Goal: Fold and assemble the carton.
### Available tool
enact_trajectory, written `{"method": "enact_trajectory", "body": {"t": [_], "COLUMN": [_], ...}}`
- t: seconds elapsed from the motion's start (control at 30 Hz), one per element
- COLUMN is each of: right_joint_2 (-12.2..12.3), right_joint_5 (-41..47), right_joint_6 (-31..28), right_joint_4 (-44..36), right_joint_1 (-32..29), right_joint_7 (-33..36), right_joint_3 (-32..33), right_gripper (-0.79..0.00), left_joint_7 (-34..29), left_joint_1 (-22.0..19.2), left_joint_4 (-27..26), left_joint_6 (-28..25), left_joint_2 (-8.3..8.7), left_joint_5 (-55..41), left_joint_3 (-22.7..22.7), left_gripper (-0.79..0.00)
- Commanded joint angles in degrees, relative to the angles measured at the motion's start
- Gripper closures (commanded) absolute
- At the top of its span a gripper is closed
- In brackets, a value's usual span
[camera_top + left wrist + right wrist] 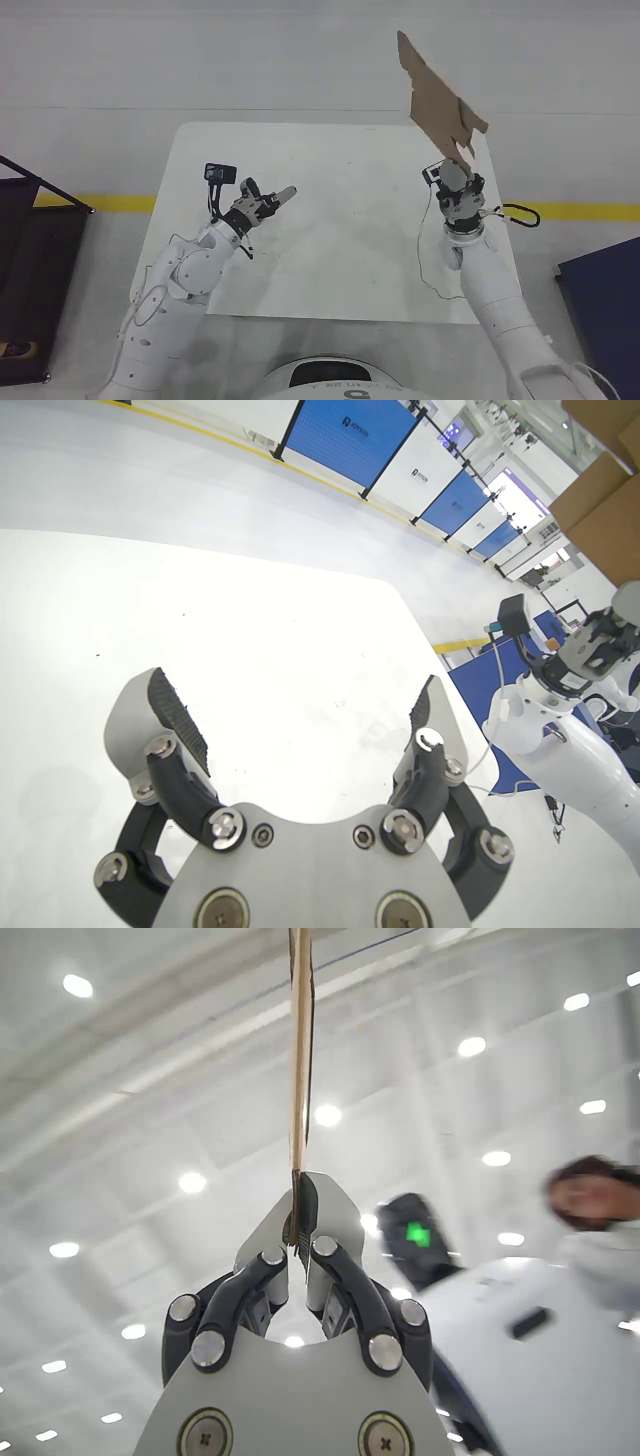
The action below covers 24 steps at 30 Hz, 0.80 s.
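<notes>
Nearest me, the white worktop (330, 260) lies bare under both arms. My left tool (292, 687) hangs over its left part, released, with the ribbed pads spread wide and nothing between them.

On the right, near the worktop's right edge, my right tool (300, 1198) points upward and is clenched on the bottom edge of the carton (435, 100). The carton is a flat, unfolded sheet of brown cardboard with notched flaps. It stands up in the air from the pinch, clear of the worktop, and leans toward the far side, past the far right corner.

I judge the carton to be light. It should be stiff across each panel but ready to hinge along its creases. Seen edge-on from the right wrist, the sheet is thin, so hard squeezing could dent it. With one small pinch at the bottom edge, the tall sheet is likely to sway or pivot. Its plain surface may also slide between the pads.

I would take a second hold with the left tool on a panel's free edge, close to a crease and away from the narrow flaps.
</notes>
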Motion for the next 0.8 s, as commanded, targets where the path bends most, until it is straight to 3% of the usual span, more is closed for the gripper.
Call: {"method": "enact_trajectory", "body": {"t": [0.0,0.27,0.4,0.53,0.77], "right_joint_2": [0.39,2.53,3.22,3.63,3.93], "right_joint_5": [-8.01,-25.55,-36.91,-43.39,-48.07], "right_joint_6": [-3.54,-19.74,-27.04,-31.69,-36.08], "right_joint_4": [0.34,-0.07,-2.53,-4.44,-4.54], "right_joint_1": [0.65,-0.15,-1.02,-2.77,-3.66], "right_joint_7": [0.44,0.05,-6.39,-11.05,-15.86], "right_joint_3": [0.42,4.53,5.83,6.58,7.28], "right_gripper": [0.000,0.000,0.000,0.000,0.000], "left_joint_7": [-0.01,-0.47,-1.91,-4.66,-7.17], "left_joint_1": [-0.05,-0.17,-0.16,-1.13,-1.41], "left_joint_4": [0.08,0.42,0.34,-0.63,-1.60], "left_joint_6": [-0.19,-0.71,-0.80,1.41,3.62], "left_joint_2": [0.01,0.08,-0.09,-0.22,-0.15], "left_joint_5": [-0.18,-1.05,-7.07,-16.92,-21.86], "left_joint_3": [-0.01,-0.15,-0.05,-1.74,-2.60], "left_gripper": [-0.785,-0.785,-0.785,-0.785,-0.785]}}
